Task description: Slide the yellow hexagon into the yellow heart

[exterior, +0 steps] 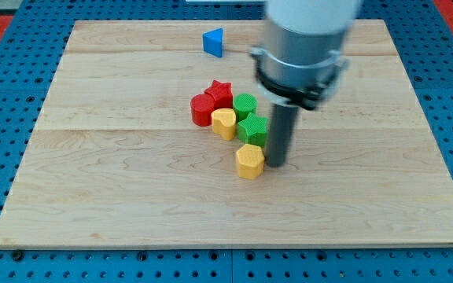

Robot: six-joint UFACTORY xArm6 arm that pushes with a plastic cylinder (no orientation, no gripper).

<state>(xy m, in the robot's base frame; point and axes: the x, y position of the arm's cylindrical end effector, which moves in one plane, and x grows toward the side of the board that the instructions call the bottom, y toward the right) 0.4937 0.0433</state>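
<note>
The yellow hexagon (249, 161) lies just below the middle of the wooden board (116, 181). The yellow heart (224, 123) lies up and to the left of it, a short gap away. My tip (276, 163) stands on the board right beside the hexagon's right side, touching it or nearly so. The dark rod rises from there into the grey arm body at the view's top.
A green block (253, 129) sits between heart and hexagon, just above the hexagon. A green round block (244, 104), a red star (219, 93) and a red round block (202, 109) cluster around the heart. A blue triangle (213, 42) lies near the board's top edge.
</note>
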